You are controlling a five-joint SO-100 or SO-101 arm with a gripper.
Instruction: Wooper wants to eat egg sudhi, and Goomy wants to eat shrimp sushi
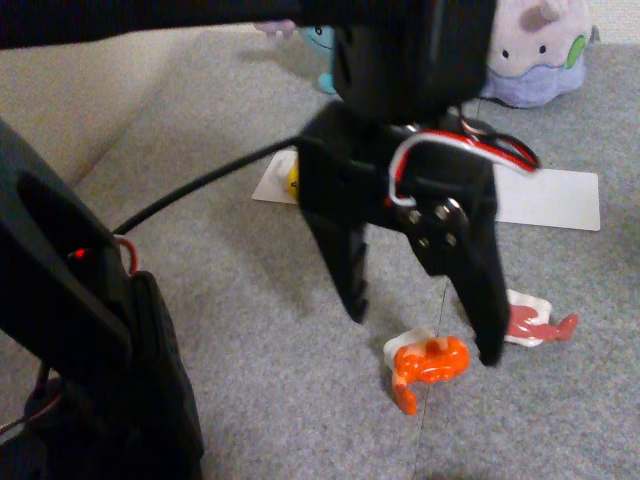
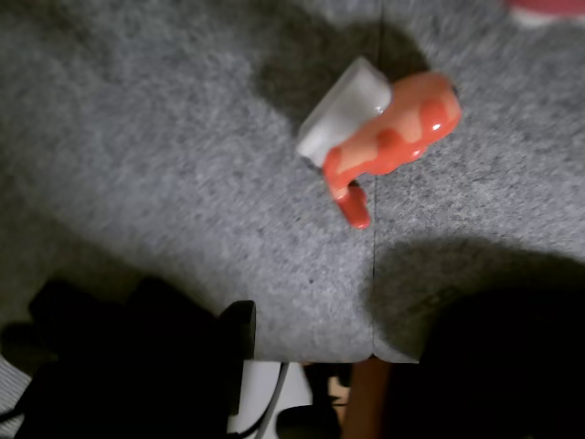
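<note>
One gripper [image 1: 425, 340], jaws apart, hangs just above one shrimp sushi [image 1: 428, 366] on the carpet [image 1: 250, 330]; one red-pink sushi [image 1: 532, 322] lies beside the shrimp, two plushes beyond: Goomy [image 1: 540, 50], Wooper [image 1: 320, 45].

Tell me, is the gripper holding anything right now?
Nothing held: the gripper is open above the carpet, with the shrimp sushi lying below between its fingertips.
</note>
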